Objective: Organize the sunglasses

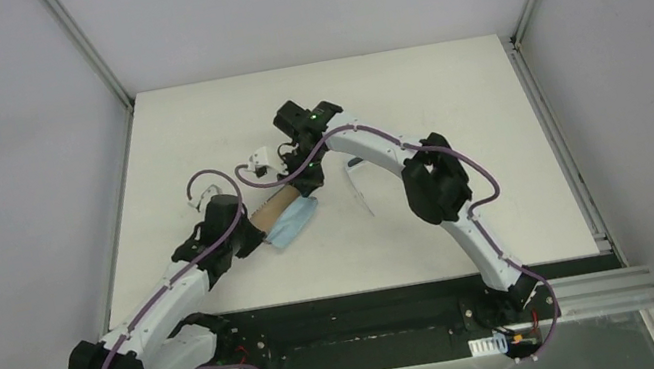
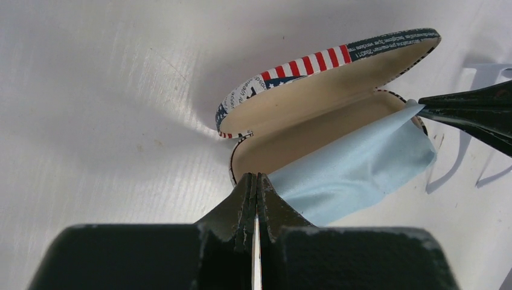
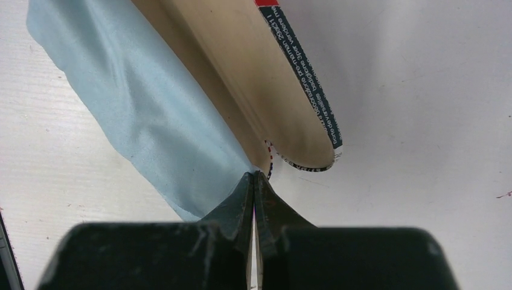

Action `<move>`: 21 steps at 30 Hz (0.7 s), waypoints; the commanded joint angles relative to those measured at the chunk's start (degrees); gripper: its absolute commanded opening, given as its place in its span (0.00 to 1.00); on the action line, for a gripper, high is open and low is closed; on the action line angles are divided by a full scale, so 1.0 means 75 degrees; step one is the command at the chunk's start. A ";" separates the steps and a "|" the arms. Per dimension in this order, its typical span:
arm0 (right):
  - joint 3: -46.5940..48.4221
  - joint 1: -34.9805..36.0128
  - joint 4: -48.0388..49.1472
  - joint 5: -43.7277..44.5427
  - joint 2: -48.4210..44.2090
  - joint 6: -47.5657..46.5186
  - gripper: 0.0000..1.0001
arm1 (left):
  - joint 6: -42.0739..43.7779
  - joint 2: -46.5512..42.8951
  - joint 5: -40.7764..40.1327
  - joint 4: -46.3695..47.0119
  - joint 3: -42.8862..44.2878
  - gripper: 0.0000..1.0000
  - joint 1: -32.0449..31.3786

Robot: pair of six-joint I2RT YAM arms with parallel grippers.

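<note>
The sunglasses (image 1: pixel 362 193) are lying on the white counter (image 1: pixel 449 92), just to the right of the open case (image 2: pixel 314 130) and apart from it. Their thin white frame is barely showing against the surface. The right arm (image 1: pixel 435 186) is reaching across above the counter close beside them.

The light blue cloth (image 2: pixel 356 172) is sitting in the way. It is lying across the near part of the case's cream-lined bottom half and spilling over its edge onto the counter. The lid (image 2: pixel 314 60) is standing tilted open above it.

The left fingers (image 2: pixel 244 199) are clenched tight, tips resting against the near end of the case's bottom half. Whether they are pinching its rim I cannot tell. The right fingers (image 3: pixel 238 199) are also clenched, at the opposite end of the case. They are nipping a corner of the cloth, which is rising to a point at their tips.

The outside of the lid is showing red and white stripes. It is also carrying a dark blue band with lines of small white print, too fine and too turned to read.
</note>
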 commanded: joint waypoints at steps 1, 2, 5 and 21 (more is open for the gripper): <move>0.0393 -0.0036 -0.0194 0.0085 0.0110 -0.0084 0.00 | 0.0210 0.0156 -0.0057 0.0259 0.0080 0.00 -0.0059; 0.0423 -0.0030 -0.0219 0.0077 0.0138 -0.0082 0.00 | 0.0242 0.0190 -0.0068 0.0257 0.0098 0.00 -0.0061; 0.0457 -0.0030 -0.0273 0.0047 0.0175 -0.0056 0.00 | 0.0306 0.0289 -0.0083 0.0255 0.0153 0.00 -0.0058; 0.0554 -0.0032 -0.0361 0.0007 0.0355 -0.0025 0.00 | 0.0477 0.0630 -0.0130 0.0352 0.0253 0.00 -0.0054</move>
